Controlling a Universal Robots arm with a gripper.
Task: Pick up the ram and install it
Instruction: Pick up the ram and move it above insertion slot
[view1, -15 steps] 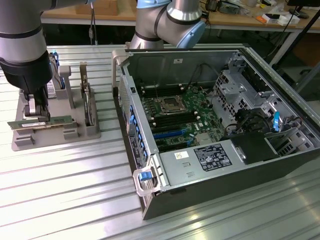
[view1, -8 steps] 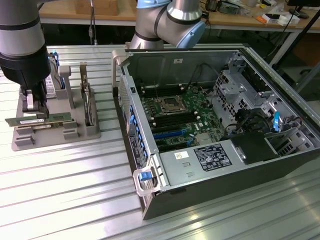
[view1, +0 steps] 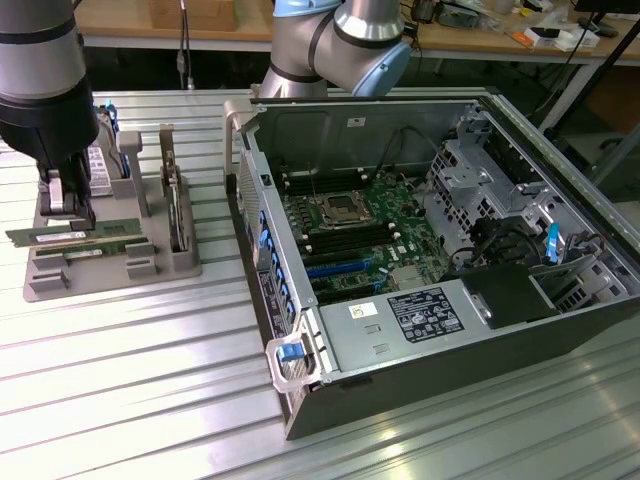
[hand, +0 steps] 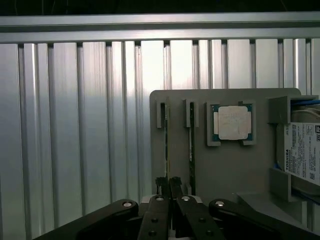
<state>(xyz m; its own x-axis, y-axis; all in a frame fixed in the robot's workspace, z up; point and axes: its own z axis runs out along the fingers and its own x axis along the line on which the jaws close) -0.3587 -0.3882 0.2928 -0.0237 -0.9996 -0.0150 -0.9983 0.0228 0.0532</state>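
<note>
Exterior view: a grey holder (view1: 150, 262) stands on the slatted table (view1: 150, 400), toward the exterior view's left. Just beside it, to the exterior view's right, stands an open case (view1: 560, 330) with its board (view1: 365, 235) showing. The gripper (view1: 66, 222) has its fingers raised above the holder, pinching the ram (view1: 110, 233). The ram runs level along the holder's near side, and one end reaches past the holder's edge at the exterior view's left. A second stick (view1: 100, 250) lies just beside it, closer to the near edge.

Wrist view: the gripper (hand: 168, 184) has its fingers pressed almost together on the ram (hand: 166, 145). Seen edge-on, the ram is held above the slot closest to the holder's (hand: 225, 170) edge. The second stick (hand: 191, 145) fills the neighbouring slot, between the ram and the CPU (hand: 233, 122). A labelled drive (hand: 302, 150) sits at the holder's far side. Bare table (hand: 75, 125) lies past the holder's edge.
</note>
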